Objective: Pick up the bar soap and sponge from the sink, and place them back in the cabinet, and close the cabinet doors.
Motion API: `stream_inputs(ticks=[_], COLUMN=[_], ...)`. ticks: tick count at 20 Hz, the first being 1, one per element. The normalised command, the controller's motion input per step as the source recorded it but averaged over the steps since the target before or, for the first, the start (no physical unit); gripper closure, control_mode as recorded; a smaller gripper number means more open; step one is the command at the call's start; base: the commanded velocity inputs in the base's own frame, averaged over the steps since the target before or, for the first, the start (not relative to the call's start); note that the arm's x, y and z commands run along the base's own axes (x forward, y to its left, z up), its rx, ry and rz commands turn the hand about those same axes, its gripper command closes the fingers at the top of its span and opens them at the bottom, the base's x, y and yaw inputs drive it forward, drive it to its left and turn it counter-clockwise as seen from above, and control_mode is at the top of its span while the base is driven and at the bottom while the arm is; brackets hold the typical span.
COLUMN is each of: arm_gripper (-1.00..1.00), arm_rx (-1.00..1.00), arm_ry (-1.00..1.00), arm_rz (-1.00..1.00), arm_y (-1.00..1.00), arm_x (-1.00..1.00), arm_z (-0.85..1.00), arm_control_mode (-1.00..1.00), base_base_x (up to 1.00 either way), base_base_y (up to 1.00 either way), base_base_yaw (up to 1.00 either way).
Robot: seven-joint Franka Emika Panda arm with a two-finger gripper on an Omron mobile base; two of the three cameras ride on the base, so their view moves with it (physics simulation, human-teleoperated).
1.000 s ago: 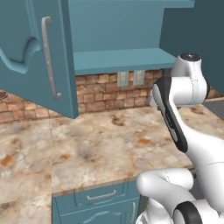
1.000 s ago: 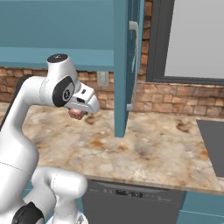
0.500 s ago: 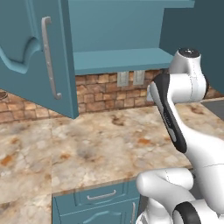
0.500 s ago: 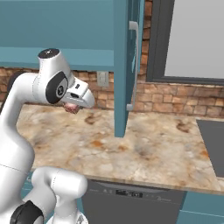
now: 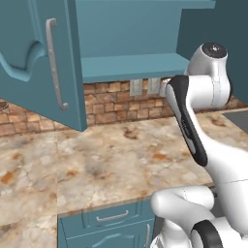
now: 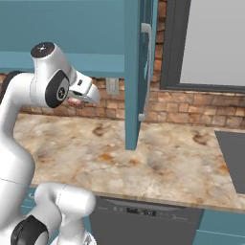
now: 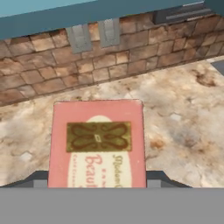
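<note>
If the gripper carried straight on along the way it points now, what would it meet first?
The gripper, shut on the bar soap, points down and forward at the marbled countertop just short of the brick backsplash. It would probably meet the countertop first, though depth is hard to judge and the wall is close behind.

Bar soap partly out of frame

The bar soap (image 7: 97,144) has its lower end cut off in the hand view; its printed lettering is too blurred to read

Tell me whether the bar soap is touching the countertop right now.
Apart. In the right base view the bar soap sits in the gripper, level with the brick wall and well above the countertop, with open space beneath it.
</note>
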Motion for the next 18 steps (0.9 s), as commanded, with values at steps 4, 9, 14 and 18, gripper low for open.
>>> stream_inputs(ticks=[4,9,14,18], arm_gripper=[1.0,1.0,1.0,1.0], arm_rx=[0.0,0.0,0.0,0.0], arm_ry=[-0.11,-0.07,0.0,-0.02], arm_rz=[0.0,0.0,0.04,0.14], arm_y=[0.0,0.0,0.0,0.0], arm_x=[0.39,0.2,0.07,0.04], arm_z=[0.35,0.36,0.37,0.33], arm_control_mode=[-1.0,-1.0,-1.0,-1.0], base_base_x=[0.0,0.0,0.0,0.0], base_base_y=[0.0,0.0,0.0,0.0], base_base_yaw=[0.0,0.0,0.0,0.0])
